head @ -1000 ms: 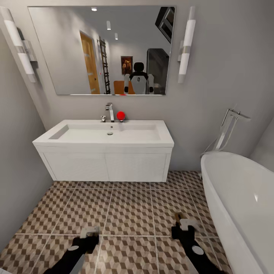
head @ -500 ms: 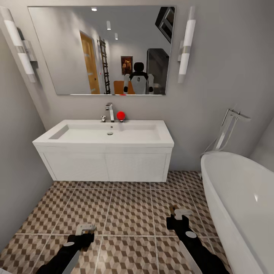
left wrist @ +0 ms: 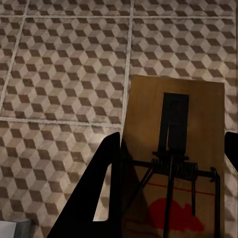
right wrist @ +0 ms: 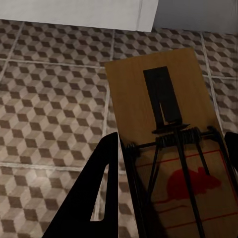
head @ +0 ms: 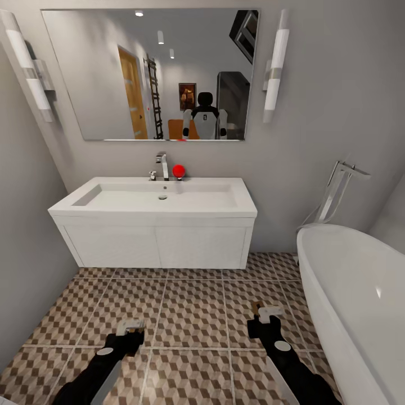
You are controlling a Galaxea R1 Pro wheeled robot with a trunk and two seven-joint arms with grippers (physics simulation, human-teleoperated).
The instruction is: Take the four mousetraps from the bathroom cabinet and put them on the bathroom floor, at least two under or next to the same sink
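A home bathroom: a white wall-hung sink (head: 152, 211) with a chrome tap (head: 162, 166) under a large wall mirror (head: 149, 73) flanked by two tube lights (head: 274, 64), an oval white bathtub (head: 354, 298) with a floor-standing tap (head: 336, 188), and a cube-patterned tiled floor (head: 191, 315).

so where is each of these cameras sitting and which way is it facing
Head view: on the robot's head, looking forward and down at the sink, bathtub and bathroom floor; both arms show, left gripper, right gripper.
Left wrist view: near the left gripper, looking along its fingers at a held mousetrap.
Right wrist view: same for the right, second mousetrap, sink's base beyond.
Shared: all three see the cube-patterned tiles.
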